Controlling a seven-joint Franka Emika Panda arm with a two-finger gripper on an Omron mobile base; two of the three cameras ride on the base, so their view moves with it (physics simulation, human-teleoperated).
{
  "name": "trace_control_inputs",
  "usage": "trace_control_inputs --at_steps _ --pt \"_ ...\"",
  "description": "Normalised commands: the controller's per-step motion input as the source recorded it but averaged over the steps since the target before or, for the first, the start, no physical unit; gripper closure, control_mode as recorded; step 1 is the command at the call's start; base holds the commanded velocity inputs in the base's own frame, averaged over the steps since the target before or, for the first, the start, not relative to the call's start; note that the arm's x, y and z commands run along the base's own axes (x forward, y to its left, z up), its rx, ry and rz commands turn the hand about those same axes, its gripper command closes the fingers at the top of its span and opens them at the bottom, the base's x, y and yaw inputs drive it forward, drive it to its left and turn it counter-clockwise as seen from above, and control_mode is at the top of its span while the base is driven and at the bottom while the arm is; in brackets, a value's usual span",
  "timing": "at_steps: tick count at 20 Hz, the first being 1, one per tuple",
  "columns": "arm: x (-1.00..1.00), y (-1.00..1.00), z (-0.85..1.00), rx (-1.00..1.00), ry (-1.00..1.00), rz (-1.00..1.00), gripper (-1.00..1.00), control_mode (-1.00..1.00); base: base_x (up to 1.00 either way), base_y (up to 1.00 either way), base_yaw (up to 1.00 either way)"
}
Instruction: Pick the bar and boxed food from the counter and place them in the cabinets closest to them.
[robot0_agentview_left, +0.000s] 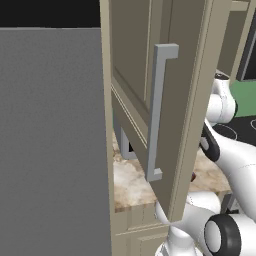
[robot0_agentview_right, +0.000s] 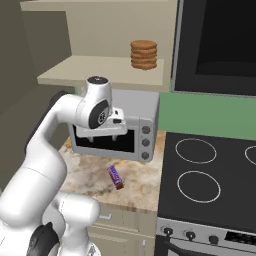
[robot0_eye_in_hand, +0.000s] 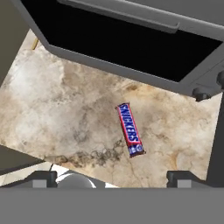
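Left base view: open cabinet door (robot0_agentview_left: 165, 115) blocked most of the counter (robot0_agentview_left: 131, 186).
Right base view: bar (robot0_agentview_right: 115, 177) lay on counter, near the toaster oven (robot0_agentview_right: 131, 131); gripper (robot0_agentview_right: 106, 137) hung above, well apart.
Hand view: fingers (robot0_eye_in_hand: 181, 178) wide, empty; bar (robot0_eye_in_hand: 130, 130) lay askew, risking a corner pinch and slip.

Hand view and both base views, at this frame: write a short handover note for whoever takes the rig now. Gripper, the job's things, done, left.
Gripper: open, holding nothing, above the counter, looking down on the bar.
Bar: lies flat on the counter in front of the toaster oven, left of the stovetop, untouched.
Cabinet: door swung open; the shelf above the toaster oven carries a stack of cookies.
Boxed food: I cannot place it in these pictures.
Done: cabinet is open; the bar is not yet in it.
Left: grasp the bar, put it on the shelf, then find and store the boxed food.
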Motion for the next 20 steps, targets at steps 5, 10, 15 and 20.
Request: trace_control_inputs --at_steps 5,10,15,20 --pt "0.03 -0.01 -0.23 0.00 0.07 0.07 -1.00 -1.00 0.00 0.00 0.00" --pt "0.09 0.00 -0.20 0.00 0.07 0.06 -1.00 -1.00 0.00 0.00 0.00" --pt "0.03 0.00 -0.20 0.00 0.06 0.04 -1.00 -1.00 0.00 0.00 0.00" --pt "0.00 0.00 -0.24 0.00 0.01 0.04 -1.00 -1.00 0.00 0.00 0.00"
